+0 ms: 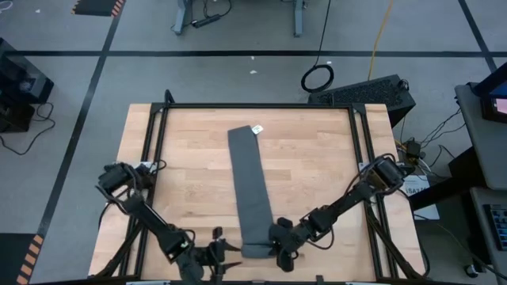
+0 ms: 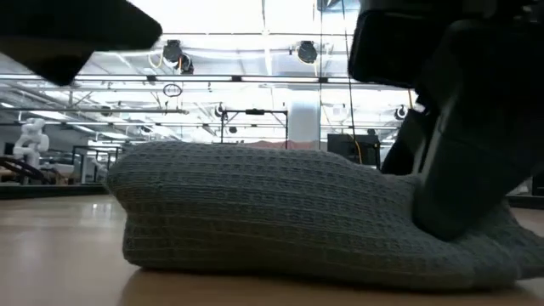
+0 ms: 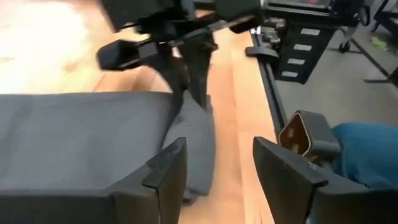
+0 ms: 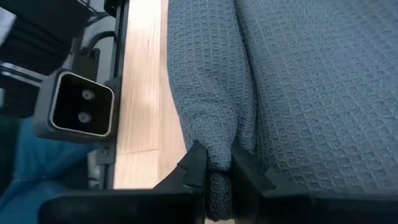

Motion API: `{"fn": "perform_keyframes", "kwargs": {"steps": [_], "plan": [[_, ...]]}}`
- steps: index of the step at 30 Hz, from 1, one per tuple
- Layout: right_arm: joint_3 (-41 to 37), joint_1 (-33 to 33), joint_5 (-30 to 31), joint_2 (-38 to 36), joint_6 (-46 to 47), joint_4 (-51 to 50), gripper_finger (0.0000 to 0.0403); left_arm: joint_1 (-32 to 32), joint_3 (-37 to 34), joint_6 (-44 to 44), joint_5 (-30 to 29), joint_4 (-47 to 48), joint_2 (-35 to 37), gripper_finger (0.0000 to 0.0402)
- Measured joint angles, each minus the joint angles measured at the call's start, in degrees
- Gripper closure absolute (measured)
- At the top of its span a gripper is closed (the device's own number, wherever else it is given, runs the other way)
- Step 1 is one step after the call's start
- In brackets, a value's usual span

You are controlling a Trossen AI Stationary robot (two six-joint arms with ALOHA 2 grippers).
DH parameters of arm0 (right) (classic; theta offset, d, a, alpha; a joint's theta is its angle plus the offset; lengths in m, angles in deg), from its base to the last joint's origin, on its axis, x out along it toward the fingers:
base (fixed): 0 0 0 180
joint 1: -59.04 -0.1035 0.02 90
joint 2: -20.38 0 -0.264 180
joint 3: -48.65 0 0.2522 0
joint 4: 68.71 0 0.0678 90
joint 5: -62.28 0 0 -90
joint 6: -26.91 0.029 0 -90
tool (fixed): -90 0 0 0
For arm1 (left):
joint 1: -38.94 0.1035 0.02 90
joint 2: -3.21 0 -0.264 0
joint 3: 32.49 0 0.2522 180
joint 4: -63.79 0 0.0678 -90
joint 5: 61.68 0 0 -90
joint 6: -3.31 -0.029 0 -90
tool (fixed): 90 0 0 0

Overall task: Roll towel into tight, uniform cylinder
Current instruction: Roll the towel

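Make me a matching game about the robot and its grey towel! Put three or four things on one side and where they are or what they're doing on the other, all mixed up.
Things:
1. towel
2. white tag
3. right gripper
4. left gripper

States:
A. fingers apart, holding nothing, beside the towel's near end
B. pinching a fold of cloth at the near end
C. at the towel's far end
D. lying in a long strip down the middle of the table

Pairs: 1-D, 2-C, 3-B, 4-A
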Motion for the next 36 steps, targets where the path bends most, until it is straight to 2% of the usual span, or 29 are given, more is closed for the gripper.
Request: {"fn": "perform_keyframes", "kwargs": {"steps": [4, 11, 13, 16, 19, 24, 30, 33, 36], "plan": [[-0.07, 1.26, -3.38, 0.12, 2.16, 1.87, 0.0372, -0.1, 1.26, -6.03, -1.26, -6.08, -5.7, 0.0187], [-0.08, 2.24, -5.51, 0.12, 3.71, 2.02, 0.0372, -0.03, 4.35, -14.43, -5.93, -6.28, -10.31, 0.0131], [-0.09, 2.37, -5.75, 0.12, 4.13, 2.15, 0.0372, 0.39, 4.69, -15.31, -5.41, -6.38, -11.0, 0.0127], [-0.09, 2.72, -6.94, 0.12, 4.76, 2.24, 0.0372, 1.55, 4.7, -15.19, -0.63, -6.02, -11.85, 0.0128], [-0.09, 2.76, -7.12, 0.12, 4.77, 2.44, 0.0372, 2.95, 4.72, -12.58, 2.0, -5.89, -11.99, 0.0146], [-0.09, 3.06, -9.36, 0.16, 4.73, 2.71, 0.0372, 4.55, 4.72, -11.15, 2.53, -3.21, -12.11, 0.019], [-0.09, 3.07, -9.37, 0.17, 3.84, 2.88, 0.037, 6.1, 4.93, -2.91, 5.15, 5.21, -11.84, 0.0235], [-0.1, 3.05, -8.96, 0.05, 2.83, 2.86, 0.0357, 6.39, 4.94, -1.77, 5.59, 6.48, -11.76, 0.0266], [-0.15, 3.0, -7.78, -1.14, -1.08, 1.54, 0.0325, 6.41, 4.87, -1.69, 5.82, 6.05, -11.76, 0.0316]]}}
